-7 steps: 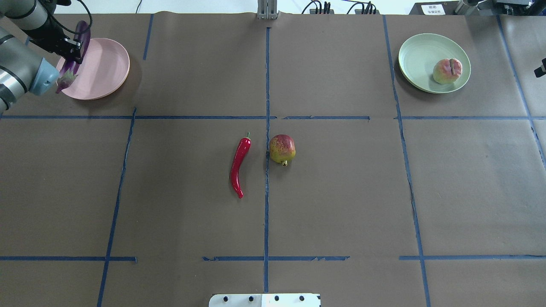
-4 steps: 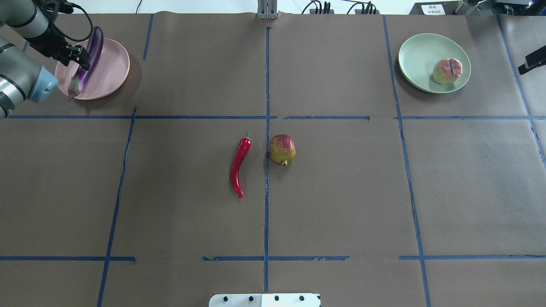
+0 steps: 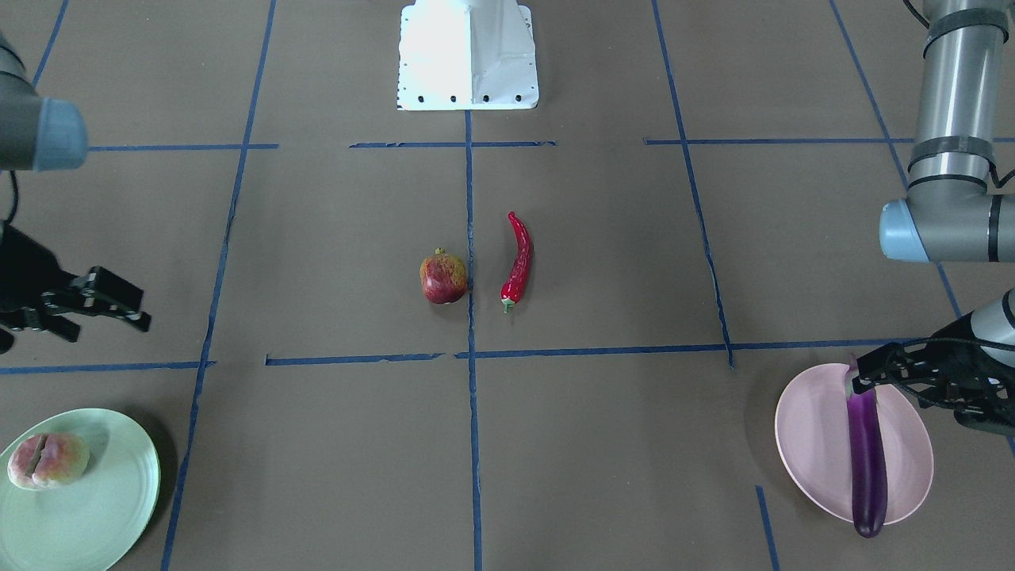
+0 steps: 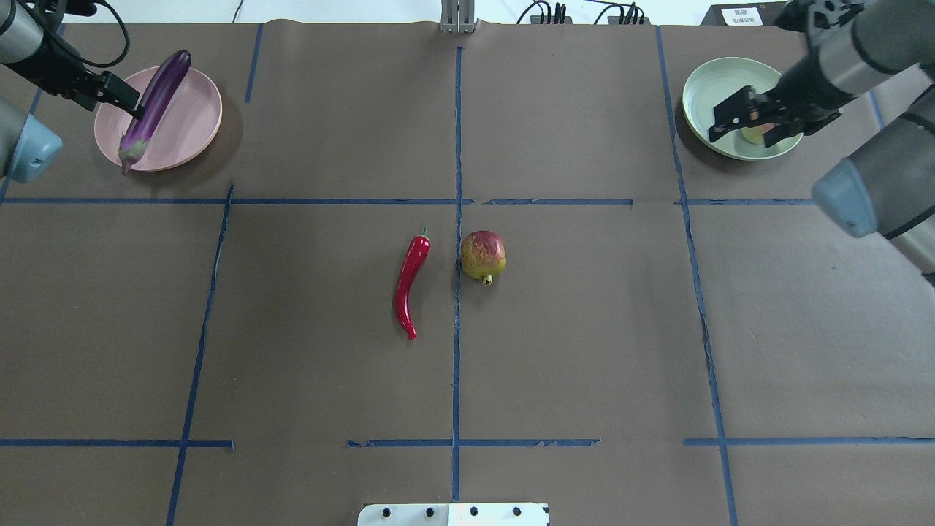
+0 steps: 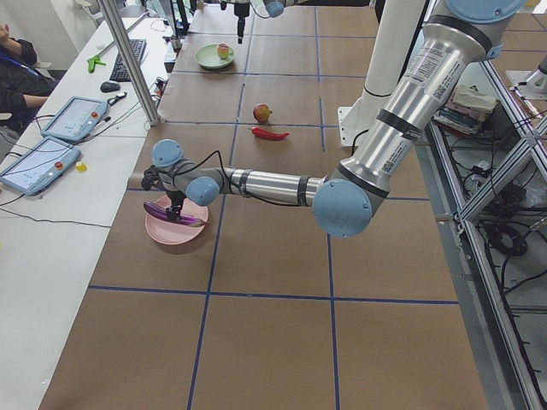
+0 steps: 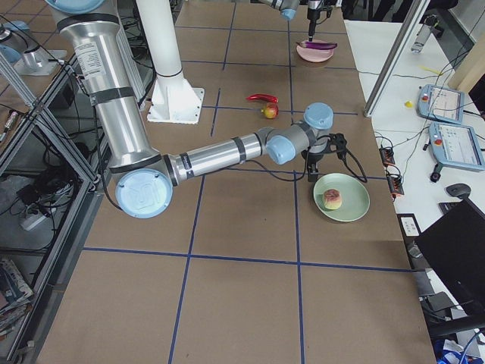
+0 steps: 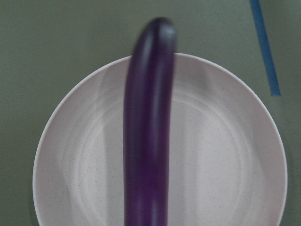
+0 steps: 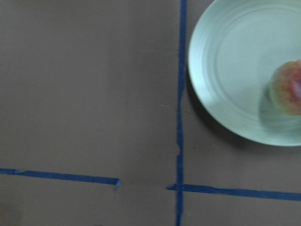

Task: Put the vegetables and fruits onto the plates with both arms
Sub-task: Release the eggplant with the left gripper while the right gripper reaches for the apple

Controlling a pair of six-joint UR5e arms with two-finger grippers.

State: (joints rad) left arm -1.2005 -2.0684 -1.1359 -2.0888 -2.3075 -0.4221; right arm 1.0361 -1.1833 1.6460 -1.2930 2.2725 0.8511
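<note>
The purple eggplant (image 4: 157, 95) lies lengthwise across the pink plate (image 4: 193, 109) at the far left, its tip past the far rim. My left gripper (image 4: 131, 108) is open just above it near the cap end (image 3: 860, 381); the left wrist view shows the eggplant (image 7: 146, 141) resting on the plate (image 7: 225, 165). The peach (image 3: 47, 460) sits on the mint green plate (image 4: 719, 80) at the far right. My right gripper (image 4: 727, 117) is open and empty, raised beside that plate. The red chili (image 4: 409, 281) and the pomegranate (image 4: 483, 256) lie side by side at the table's middle.
The white base block (image 4: 453, 513) stands at the near edge. Blue tape lines divide the brown table cover. Tablets (image 5: 64, 120) and an operator are at a side desk beyond the far edge.
My left gripper has carried the eggplant from the pink plate's near-left edge to over the plate and laid it level. My right arm has come in from the right to the green plate.
</note>
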